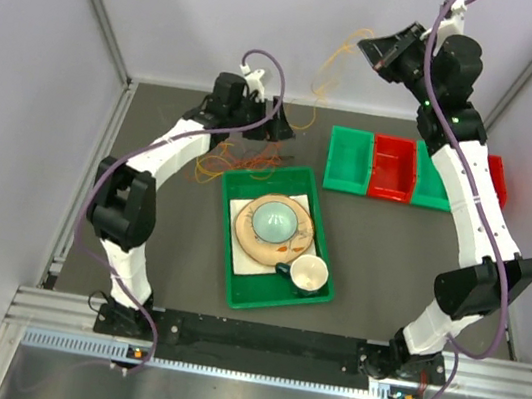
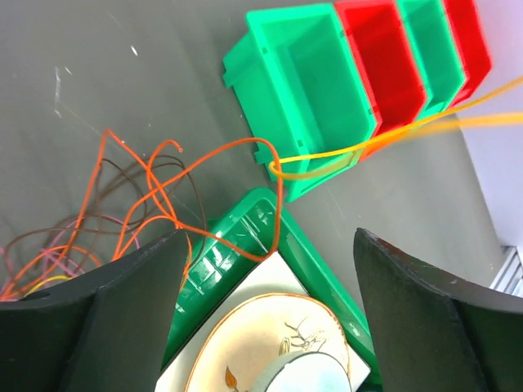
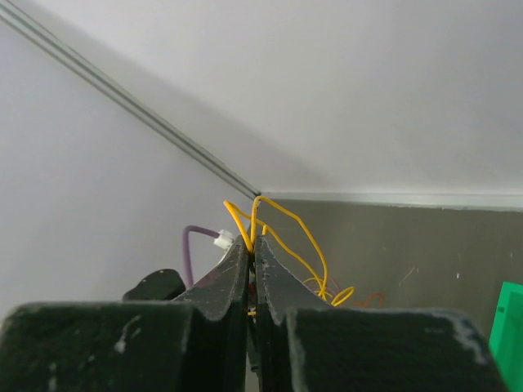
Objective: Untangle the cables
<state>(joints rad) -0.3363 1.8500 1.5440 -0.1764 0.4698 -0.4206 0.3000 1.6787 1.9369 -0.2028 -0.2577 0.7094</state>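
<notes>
A tangle of orange, brown and pink cables (image 1: 237, 160) lies on the dark table just behind the green tray (image 1: 225, 239). My left gripper (image 1: 275, 128) hovers above it, open and empty; in the left wrist view its jaws (image 2: 270, 327) stand wide apart over the tray corner, with the orange cable (image 2: 155, 192) looping ahead. My right gripper (image 1: 371, 46) is raised high at the back, shut on a yellow cable (image 3: 315, 245). That yellow cable (image 1: 316, 86) hangs down towards the tangle and crosses the left wrist view (image 2: 425, 131) in a slack loop.
The green tray (image 2: 237, 237) holds a patterned plate (image 1: 290, 251) with a pale bowl (image 1: 274, 223) and a cup (image 1: 308, 274). A row of green (image 1: 350, 159) and red (image 1: 393, 167) bins stands at the back right. White enclosure walls surround the table.
</notes>
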